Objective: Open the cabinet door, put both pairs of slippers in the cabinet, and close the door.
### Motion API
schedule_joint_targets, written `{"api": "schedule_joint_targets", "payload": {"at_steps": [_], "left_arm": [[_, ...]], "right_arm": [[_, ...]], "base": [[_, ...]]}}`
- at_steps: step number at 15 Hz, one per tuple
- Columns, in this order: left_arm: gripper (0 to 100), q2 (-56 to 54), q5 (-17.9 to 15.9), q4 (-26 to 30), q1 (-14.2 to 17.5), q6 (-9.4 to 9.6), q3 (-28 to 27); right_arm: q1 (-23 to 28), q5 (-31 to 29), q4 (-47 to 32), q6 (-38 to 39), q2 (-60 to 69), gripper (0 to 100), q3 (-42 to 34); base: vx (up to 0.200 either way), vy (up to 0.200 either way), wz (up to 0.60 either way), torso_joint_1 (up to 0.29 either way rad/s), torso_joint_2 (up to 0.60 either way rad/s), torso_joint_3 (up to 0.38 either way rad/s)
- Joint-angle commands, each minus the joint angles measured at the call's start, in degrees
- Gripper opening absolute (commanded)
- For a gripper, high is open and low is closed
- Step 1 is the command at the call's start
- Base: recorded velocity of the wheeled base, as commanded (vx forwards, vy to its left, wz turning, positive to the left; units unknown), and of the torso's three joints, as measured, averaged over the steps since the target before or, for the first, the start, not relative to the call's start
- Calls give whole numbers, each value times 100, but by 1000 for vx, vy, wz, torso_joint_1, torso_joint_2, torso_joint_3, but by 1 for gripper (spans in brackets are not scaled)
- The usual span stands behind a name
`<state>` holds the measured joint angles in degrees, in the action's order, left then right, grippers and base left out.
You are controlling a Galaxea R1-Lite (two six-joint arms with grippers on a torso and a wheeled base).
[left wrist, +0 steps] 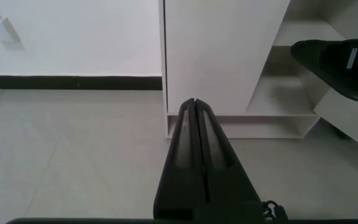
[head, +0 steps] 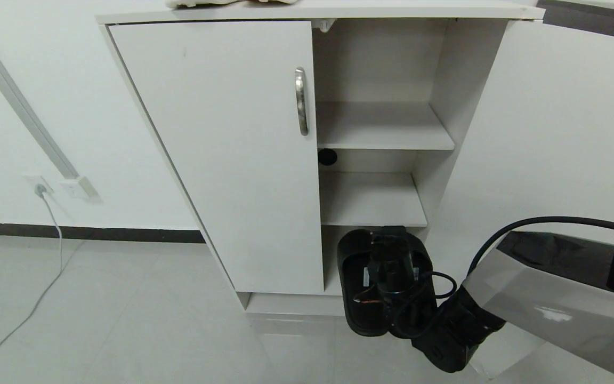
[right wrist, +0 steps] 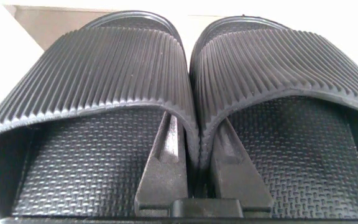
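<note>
Head view: the white cabinet (head: pixel 467 80) stands against the far wall. Its right door (head: pixel 552 133) is swung wide open to the right, and its left door (head: pixel 216 160) is closed, with a metal handle (head: pixel 300 101) at its inner edge. Two bare shelves, upper (head: pixel 381 125) and lower (head: pixel 368 200), sit behind the open half.

The black slippers (head: pixel 357 282) are at the mouth of the bottom compartment, toes pointing in and heels out over the floor. I cannot tell whether they rest on the cabinet base. A pale pair (head: pixel 232 2), probably the second slippers, lies on the cabinet top at the far left, cut off by the frame.

The right gripper (right wrist: pixel 196 140) holds the black pair as one bundle. One finger (right wrist: pixel 166 162) sits inside each slipper under the strap, pinching the two touching inner walls together.

The left gripper (left wrist: pixel 194 102) hangs over the floor on the near left of the cabinet, fingers pressed together around nothing.

The slippers look like light, flexible rubber with ribbed straps and a textured footbed, so they should grip well rather than slide. The soft walls may flex, so the paired inner edges near the straps seem the sound place to hold.
</note>
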<state>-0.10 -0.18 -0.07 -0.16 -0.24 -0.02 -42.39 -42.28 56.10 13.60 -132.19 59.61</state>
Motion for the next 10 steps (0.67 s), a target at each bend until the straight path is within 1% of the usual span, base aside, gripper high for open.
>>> {"api": "schedule_joint_targets", "payload": {"at_steps": [1,2,4,6,8,10], "left_arm": [[0,10,1,-1,-2,-2,2],[0,10,9,-1,-2,-2,2],[0,10,9,-1,-2,-2,2],[0,10,18,-1,-2,-2,2],[0,10,18,-1,-2,-2,2],[0,10,9,-1,-2,-2,2]], "right_arm": [[-6,0,173,-77,-17,0,-11],[-6,-9,446,-200,-61,0,-20],[-15,-26,1307,-728,-175,0,-116],[2,-44,2212,-1273,-430,0,-143],[37,-44,2379,-1387,-518,0,-134],[64,-44,2388,-1378,-518,0,-134]], "base": [[0,0,0,2,2,-207],[0,0,0,2,2,-188],[0,0,0,10,2,-115],[0,0,0,0,0,0],[0,0,0,0,0,0],[0,0,0,0,0,0]]}}
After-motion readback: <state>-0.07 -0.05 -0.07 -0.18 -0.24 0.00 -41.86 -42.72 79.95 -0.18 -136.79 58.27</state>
